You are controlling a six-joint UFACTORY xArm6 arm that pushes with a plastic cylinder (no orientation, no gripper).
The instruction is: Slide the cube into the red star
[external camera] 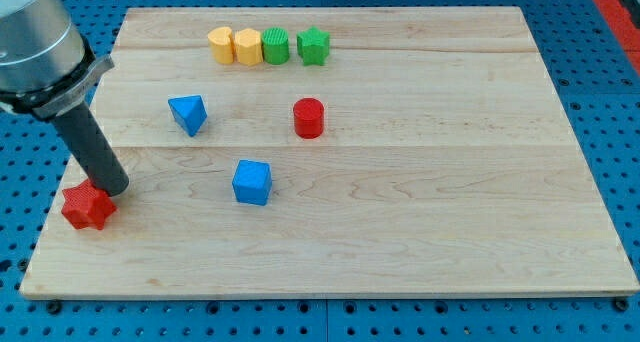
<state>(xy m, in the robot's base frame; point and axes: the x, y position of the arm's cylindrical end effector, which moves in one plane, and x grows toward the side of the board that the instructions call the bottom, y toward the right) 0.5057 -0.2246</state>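
Observation:
The blue cube (252,181) sits left of the board's middle. The red star (87,206) lies near the board's lower left corner. My tip (113,188) stands at the star's upper right edge, touching or almost touching it, and well to the left of the cube. The rod rises from there toward the view's top left.
A blue triangular block (188,113) lies above and left of the cube. A red cylinder (309,118) stands above and right of it. A row near the top edge holds a yellow block (221,44), an orange block (247,46), a green cylinder (275,47) and a green star (313,46).

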